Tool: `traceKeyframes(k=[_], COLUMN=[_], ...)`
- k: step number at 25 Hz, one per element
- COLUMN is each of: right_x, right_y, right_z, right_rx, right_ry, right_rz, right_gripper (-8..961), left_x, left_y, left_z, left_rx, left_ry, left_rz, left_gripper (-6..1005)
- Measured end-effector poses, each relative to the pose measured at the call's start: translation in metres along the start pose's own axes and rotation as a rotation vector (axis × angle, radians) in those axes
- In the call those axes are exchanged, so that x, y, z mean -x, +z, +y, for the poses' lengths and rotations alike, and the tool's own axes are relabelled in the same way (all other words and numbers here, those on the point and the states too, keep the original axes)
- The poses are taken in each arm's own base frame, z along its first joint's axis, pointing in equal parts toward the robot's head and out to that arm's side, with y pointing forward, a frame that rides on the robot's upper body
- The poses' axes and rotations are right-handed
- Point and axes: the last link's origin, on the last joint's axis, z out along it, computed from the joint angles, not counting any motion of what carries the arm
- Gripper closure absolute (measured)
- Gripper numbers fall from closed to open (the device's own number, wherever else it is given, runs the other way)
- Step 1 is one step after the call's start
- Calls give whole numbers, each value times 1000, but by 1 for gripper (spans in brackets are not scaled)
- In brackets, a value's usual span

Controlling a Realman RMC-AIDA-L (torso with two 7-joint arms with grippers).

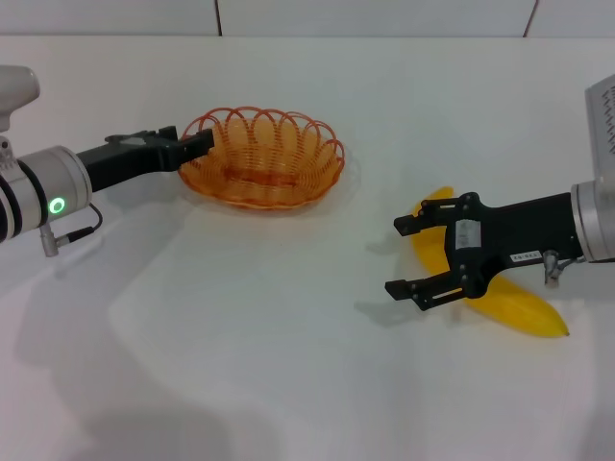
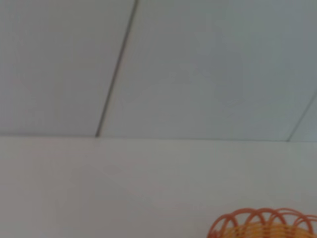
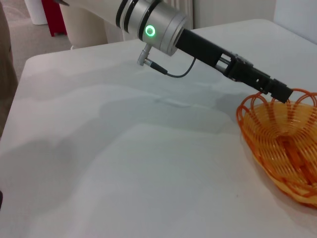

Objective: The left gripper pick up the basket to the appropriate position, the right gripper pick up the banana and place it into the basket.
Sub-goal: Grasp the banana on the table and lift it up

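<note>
On the white worktop (image 1: 288,336) we see the basket (image 1: 262,157) left of centre, with the left end effector (image 1: 199,144) at its left rim; its fingers reach the looped wire there, though we cannot tell whether they are clamped on it. The right end effector (image 1: 411,257) hovers with its fingers spread wide and holds nothing (its black body covers the middle of the banana (image 1: 519,305)). The banana lies flat on the worktop's right side, well apart from the basket.
</note>
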Motion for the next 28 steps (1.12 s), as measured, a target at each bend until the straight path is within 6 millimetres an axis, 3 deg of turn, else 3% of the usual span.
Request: traceKeyframes(k=[3,9,13,20,28], right_x=[-1,-1,-2,2,14], right_y=[0,0,0,0,-5], right_z=[0,0,0,-1,1], right_rx=[0,-3,-5,-8,2], right_ry=[2,2,3,-8,-26], right_rz=[1,2,0,-2,-64], right_gripper=[129,135,138,145,153], left_x=[-2,-3,0,16,40], left_y=[-2,-18,-39,-72,-80], left_z=[1,-3,-10,-13,-11], left_rx=[19,34,37,80,128], left_ry=[40,125,198,282,323], left_rz=[12,79,137,162,40], left_gripper=[401,359,358,357,356])
